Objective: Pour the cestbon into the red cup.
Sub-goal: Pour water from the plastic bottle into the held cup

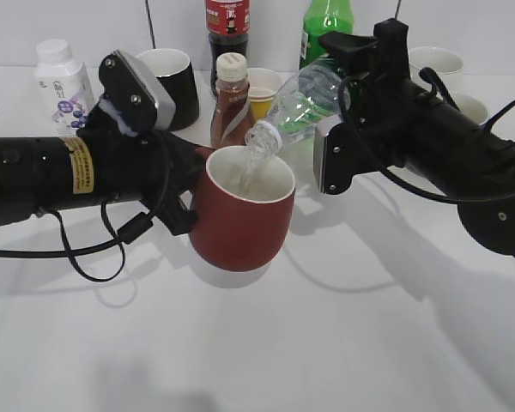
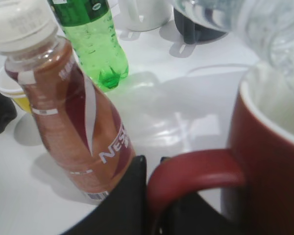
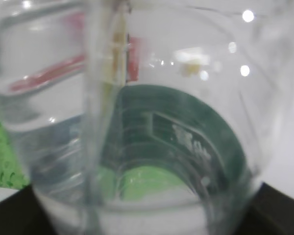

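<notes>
The red cup (image 1: 240, 219) is held tilted a little above the table by its handle (image 2: 196, 169). My left gripper (image 2: 152, 196) is shut on that handle, at the cup's left side (image 1: 189, 184). My right gripper (image 1: 348, 129) is shut on the cestbon (image 1: 305, 99), a clear bottle tipped neck-down to the left. Its open mouth is over the cup's rim and a thin stream of water runs into the white inside. In the right wrist view the cestbon (image 3: 152, 127) fills the picture, with its dark green label seen through the water.
A brown Nescafe bottle (image 1: 230, 99) stands just behind the cup, close to my left gripper. Behind stand a black mug (image 1: 172, 81), a small yellow cup (image 1: 264, 90), a green bottle (image 1: 326, 26), a dark bottle (image 1: 227, 30), a white bottle (image 1: 62, 77) and white cups (image 1: 438, 64).
</notes>
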Available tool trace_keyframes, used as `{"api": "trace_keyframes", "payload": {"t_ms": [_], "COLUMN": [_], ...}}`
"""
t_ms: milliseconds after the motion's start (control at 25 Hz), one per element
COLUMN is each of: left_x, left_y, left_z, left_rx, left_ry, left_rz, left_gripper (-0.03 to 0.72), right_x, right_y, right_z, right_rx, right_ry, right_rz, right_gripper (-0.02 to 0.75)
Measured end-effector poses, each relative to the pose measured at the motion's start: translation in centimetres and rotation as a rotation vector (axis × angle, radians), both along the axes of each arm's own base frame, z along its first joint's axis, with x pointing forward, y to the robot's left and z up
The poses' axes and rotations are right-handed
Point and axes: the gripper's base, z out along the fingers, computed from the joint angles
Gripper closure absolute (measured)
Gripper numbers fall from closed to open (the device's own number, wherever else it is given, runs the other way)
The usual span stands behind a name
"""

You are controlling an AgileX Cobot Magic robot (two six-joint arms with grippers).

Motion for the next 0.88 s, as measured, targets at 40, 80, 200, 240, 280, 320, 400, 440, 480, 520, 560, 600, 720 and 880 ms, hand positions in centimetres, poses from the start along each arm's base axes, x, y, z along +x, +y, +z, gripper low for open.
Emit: {"api": "trace_keyframes", "payload": {"t_ms": [40, 80, 200, 240, 280, 320, 400, 440, 480, 520, 560, 600, 720, 880], "left_x": [0.0, 0.0, 0.0, 0.0, 0.0, 0.0, 0.0, 0.0, 0.01, 0.01, 0.01, 0.01, 0.01, 0.01], "left_y": [0.0, 0.0, 0.0, 0.0, 0.0, 0.0, 0.01, 0.01, 0.02, 0.02, 0.02, 0.02, 0.02, 0.03], "left_z": [0.0, 0.0, 0.0, 0.0, 0.0, -0.01, -0.01, -0.02, -0.03, -0.03, -0.03, -0.03, -0.03, -0.04], "left_rx": [0.0, 0.0, 0.0, 0.0, 0.0, 0.001, 0.002, 0.002, 0.003, 0.003, 0.004, 0.004, 0.004, 0.005], "left_ry": [0.0, 0.0, 0.0, 0.0, 0.0, 0.0, 0.001, 0.001, 0.002, 0.002, 0.001, 0.001, 0.001, 0.002], "left_rz": [0.0, 0.0, 0.0, 0.0, 0.0, 0.0, 0.001, 0.001, 0.002, 0.002, 0.001, 0.001, 0.001, 0.002], "left_gripper": [0.647, 0.647, 0.648, 0.648, 0.648, 0.648, 0.648, 0.648, 0.648, 0.648, 0.648, 0.648, 0.648, 0.648], "right_x": [0.0, 0.0, 0.0, 0.0, -0.01, -0.01, -0.02, -0.02, -0.02, -0.03, -0.03, -0.03, -0.03, -0.03], "right_y": [0.0, 0.0, 0.0, 0.01, 0.01, 0.02, 0.03, 0.03, 0.03, 0.04, 0.04, 0.04, 0.04, 0.04], "right_z": [0.0, 0.0, 0.01, 0.01, 0.01, 0.01, 0.03, 0.03, 0.05, 0.04, 0.05, 0.05, 0.06, 0.06], "right_rx": [-0.003, -0.008, -0.016, -0.023, -0.029, -0.033, -0.037, -0.04, -0.038, -0.04, -0.04, -0.04, -0.038, 0.026], "right_ry": [-0.002, -0.005, -0.011, -0.015, -0.018, -0.02, -0.025, -0.027, -0.029, -0.029, -0.03, -0.031, -0.031, 0.007], "right_rz": [0.0, -0.001, -0.002, -0.002, -0.002, -0.001, -0.001, 0.0, 0.0, 0.0, 0.001, 0.001, 0.002, 0.007], "right_gripper": [0.266, 0.266, 0.266, 0.266, 0.266, 0.266, 0.266, 0.266, 0.266, 0.266, 0.266, 0.266, 0.266, 0.266]}}
